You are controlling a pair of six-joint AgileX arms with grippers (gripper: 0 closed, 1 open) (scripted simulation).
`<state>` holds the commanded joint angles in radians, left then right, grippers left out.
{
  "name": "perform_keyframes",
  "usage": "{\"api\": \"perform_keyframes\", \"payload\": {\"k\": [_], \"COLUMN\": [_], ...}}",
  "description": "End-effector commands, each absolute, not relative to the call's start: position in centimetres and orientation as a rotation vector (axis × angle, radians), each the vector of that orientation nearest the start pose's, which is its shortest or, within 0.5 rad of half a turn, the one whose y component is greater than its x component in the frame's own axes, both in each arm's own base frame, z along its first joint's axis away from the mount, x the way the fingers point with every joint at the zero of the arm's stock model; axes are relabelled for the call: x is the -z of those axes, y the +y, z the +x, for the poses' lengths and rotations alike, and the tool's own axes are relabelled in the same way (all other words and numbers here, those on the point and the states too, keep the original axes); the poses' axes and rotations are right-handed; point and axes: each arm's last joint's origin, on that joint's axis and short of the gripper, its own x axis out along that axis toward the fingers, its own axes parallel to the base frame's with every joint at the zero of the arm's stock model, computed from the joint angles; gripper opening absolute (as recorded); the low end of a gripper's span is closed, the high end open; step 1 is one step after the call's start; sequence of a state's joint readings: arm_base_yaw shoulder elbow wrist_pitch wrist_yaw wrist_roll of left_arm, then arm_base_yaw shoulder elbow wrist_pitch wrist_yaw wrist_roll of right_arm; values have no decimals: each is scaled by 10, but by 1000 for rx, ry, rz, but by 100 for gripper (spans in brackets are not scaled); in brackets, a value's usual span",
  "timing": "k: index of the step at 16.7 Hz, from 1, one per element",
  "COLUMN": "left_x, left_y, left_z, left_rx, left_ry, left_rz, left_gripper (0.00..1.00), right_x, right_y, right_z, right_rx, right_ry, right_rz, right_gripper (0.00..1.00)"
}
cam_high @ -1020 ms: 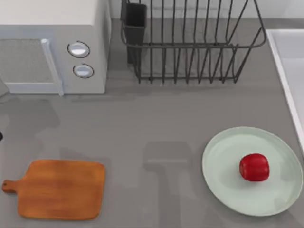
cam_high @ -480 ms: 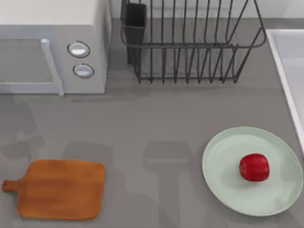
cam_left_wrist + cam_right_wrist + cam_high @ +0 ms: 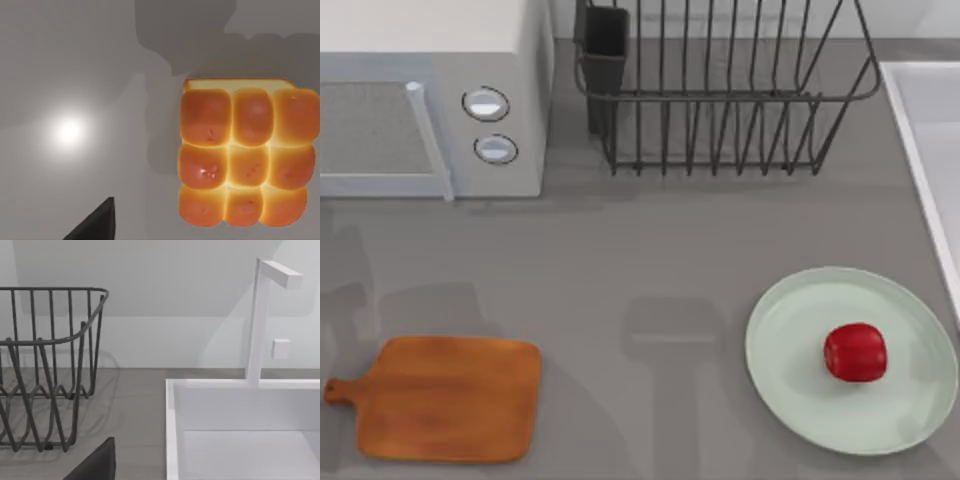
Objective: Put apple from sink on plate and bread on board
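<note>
- Board [image 3: 448, 398], orange-brown wood with rounded corners and a holed handle, lies bare at the counter's [image 3: 650, 250] left: bread step undone.
- Bread [image 3: 243, 156], glossy golden roll grid, lies under the left hand; grip unclear for both hands.
- Glossy red apple [image 3: 855, 352] rests on the mint plate [image 3: 790, 345]: done.
- White, straight-edged sink [image 3: 925, 130] far right.

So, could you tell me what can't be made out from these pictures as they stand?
- Bread: cut off by the left wrist view's edge, so its far side is hidden; the grey surface around it gives no landmark to place it.
- Sink: cut off by the top view's right edge; its basin floor is cropped in the right wrist view.
- Both grippers: a single dark tip at each wrist view's edge, so open or shut cannot be told.
</note>
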<state>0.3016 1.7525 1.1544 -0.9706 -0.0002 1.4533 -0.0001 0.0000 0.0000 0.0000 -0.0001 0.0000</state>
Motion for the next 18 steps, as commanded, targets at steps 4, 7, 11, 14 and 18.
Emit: {"api": "perform_keyframes", "payload": {"k": [4, 7, 11, 14, 18], "left_x": [-167, -142, -106, -102, -102], "left_y": [93, 94, 94, 94, 94], "left_z": [295, 297, 296, 296, 296], "left_rx": [892, 889, 888, 891, 891], "left_ry": [1380, 1378, 1376, 1379, 1379], "left_rz": [894, 895, 896, 894, 894], "left_gripper": [100, 100, 100, 100, 85], "right_x": [-160, -160, -160, -160, -160], "right_y": [-1, -1, -1, -1, -1], "right_z": [106, 106, 106, 106, 106], "right_rx": [0, 0, 0, 0, 0], "right_ry": [0, 0, 0, 0, 0], "right_rz": [0, 0, 0, 0, 0], "right_gripper": [100, 100, 100, 100, 100]}}
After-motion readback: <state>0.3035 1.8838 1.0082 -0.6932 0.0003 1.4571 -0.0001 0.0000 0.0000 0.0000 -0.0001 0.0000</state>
